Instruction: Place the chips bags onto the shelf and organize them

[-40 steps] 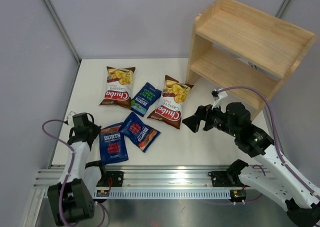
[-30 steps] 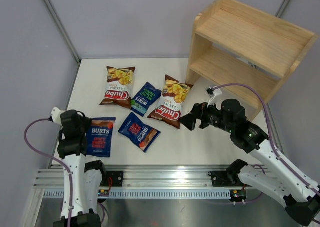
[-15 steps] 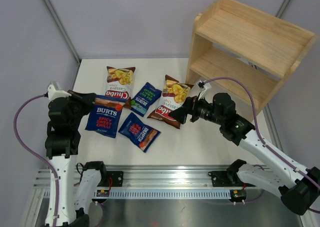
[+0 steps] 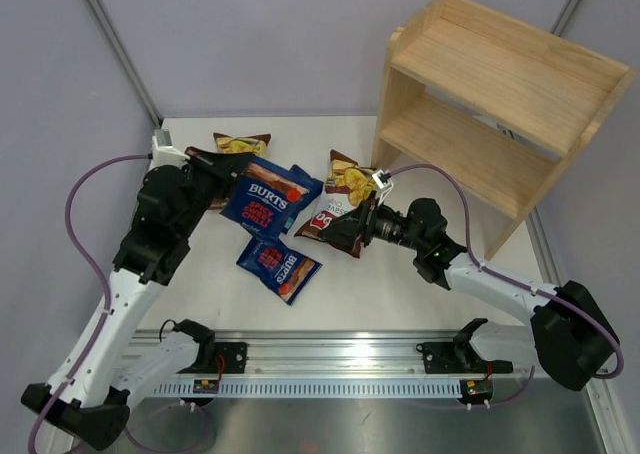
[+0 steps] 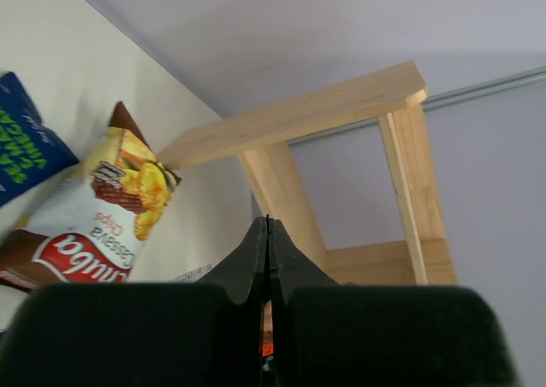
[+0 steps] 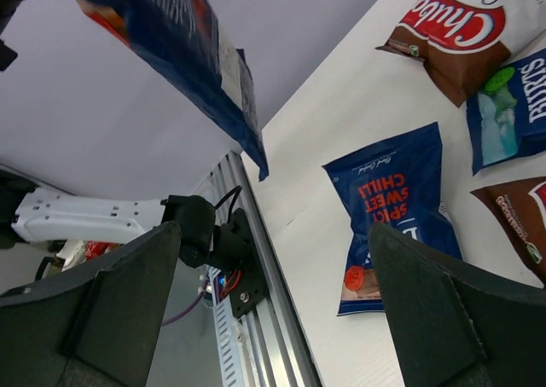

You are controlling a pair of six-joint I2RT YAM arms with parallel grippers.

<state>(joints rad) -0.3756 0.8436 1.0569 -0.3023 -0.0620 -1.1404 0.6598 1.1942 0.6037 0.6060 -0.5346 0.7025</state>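
Observation:
My left gripper (image 4: 226,173) is shut on a dark blue, red-accented Burts bag (image 4: 266,197) and holds it in the air above the table; from the right wrist that bag (image 6: 192,59) hangs at upper left. A second red-accented Burts bag (image 4: 280,263) (image 6: 394,201) lies flat near the front. The green Burts bag (image 4: 308,188) (image 5: 24,141) peeks out behind the held one. One Chuba bag (image 4: 341,202) (image 5: 95,212) lies mid-table, with my open, empty right gripper (image 4: 354,230) (image 6: 273,310) high above it. The other Chuba bag (image 4: 240,142) is partly hidden at the back. The wooden shelf (image 4: 492,96) (image 5: 324,114) stands back right.
The metal base rail (image 4: 330,356) (image 6: 260,319) runs along the near table edge. Grey walls close in the left side and back. The left arm's purple cable (image 4: 90,189) loops out to the left.
The left arm has lifted the Burts bag off the table and carried it back and to the right. The right gripper has moved left, high above the nearer Chuba bag.

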